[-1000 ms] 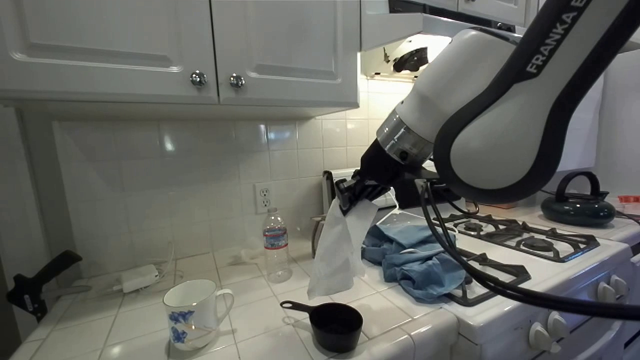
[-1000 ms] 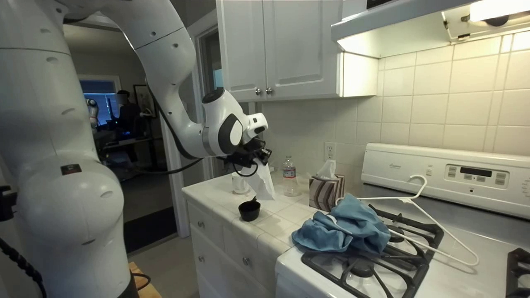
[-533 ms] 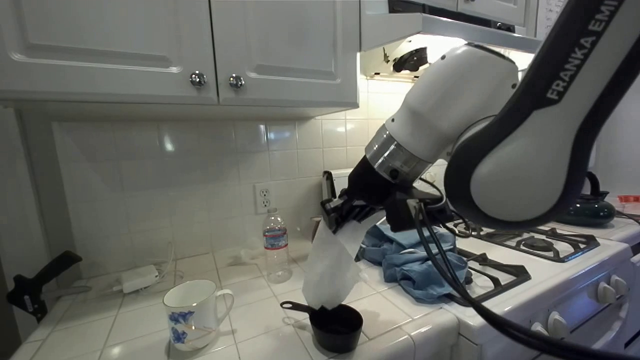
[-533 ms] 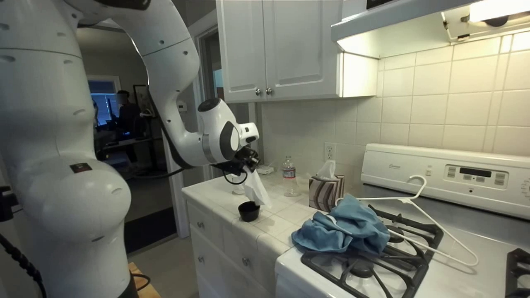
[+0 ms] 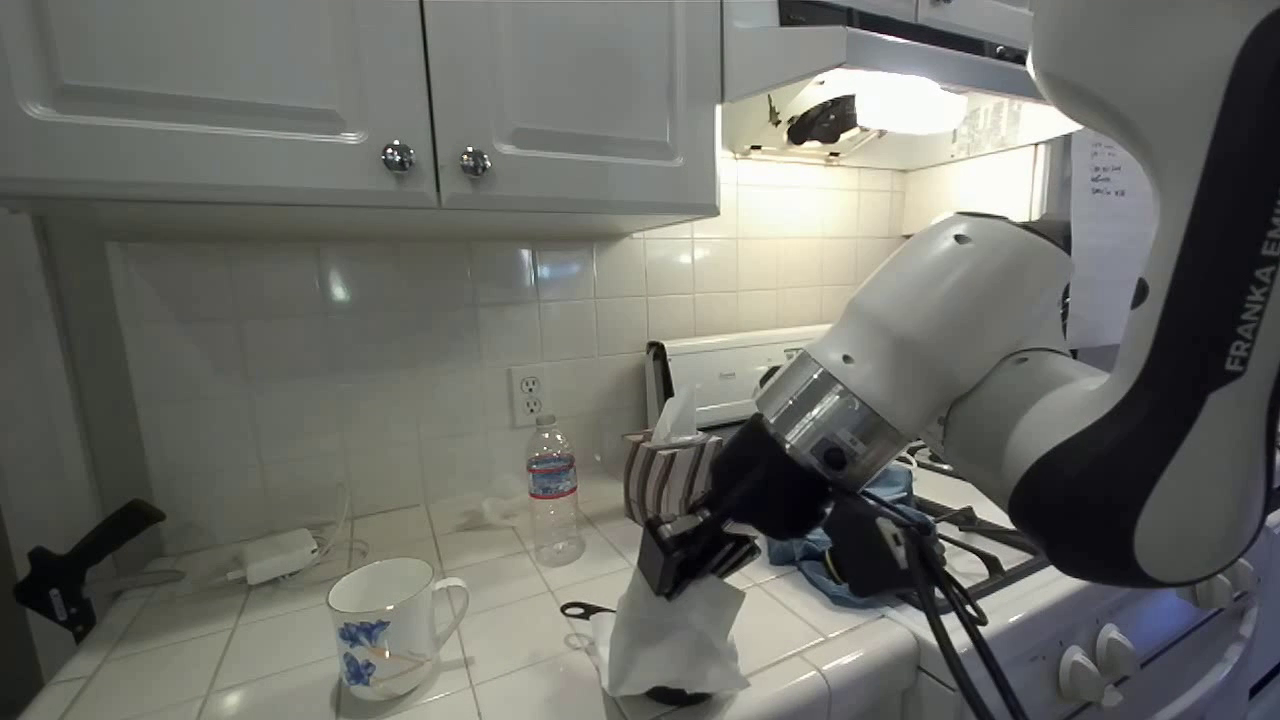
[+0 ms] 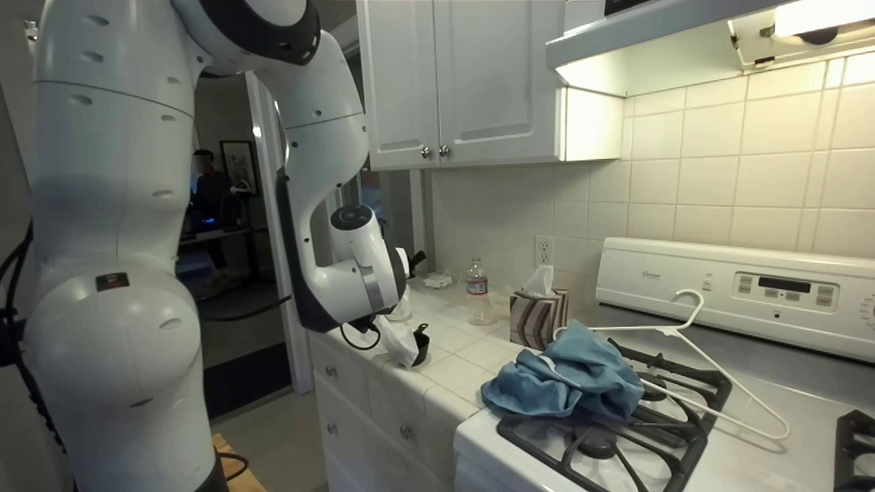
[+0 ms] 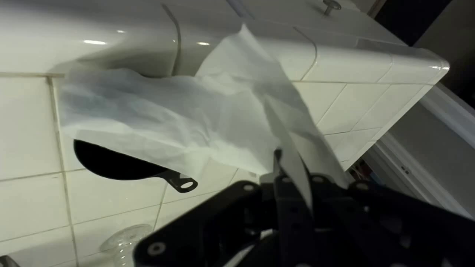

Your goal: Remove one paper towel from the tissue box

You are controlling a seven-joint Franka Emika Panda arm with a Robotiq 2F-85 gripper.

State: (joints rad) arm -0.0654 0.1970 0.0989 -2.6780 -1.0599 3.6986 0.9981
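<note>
Pinching gripper (image 5: 685,575): jaws pressed together on the top of a paper towel (image 7: 219,118), near the measuring cup (image 7: 107,161) and higher than its rim. Main worry on a downward move: bumping the measuring cup through the paper and tipping it.

Paper towel: clear of the tissue box (image 6: 539,321), draped across most of the measuring cup, apparently touching it. Removal done, by judgement; release not yet made. Too many folds to tell one sheet from two.

Measuring cup: handle and part of the dark bowl showing, the rest under the paper towel; upright or tilted, cannot tell. Possible snag of paper on handle or rim, then a sideways pull dragging both or tearing the thin sheet.

Tabletop (image 5: 510,620): rounded front edge just beside the measuring cup, overlapped by a corner of the paper towel in the wrist view. Possible slide over that edge after letting go, from too little paper lying flat; possible cling to the jaws as well.

Tissue box: well apart from the measuring cup, toward the tiled wall (image 5: 420,400), with a fresh tissue (image 5: 677,418) standing in its slot. Low risk, barring a wide swing.

Mug (image 5: 390,645): beside the measuring cup, on the side away from the stove (image 6: 806,389); easily knocked on a hasty retreat.
</note>
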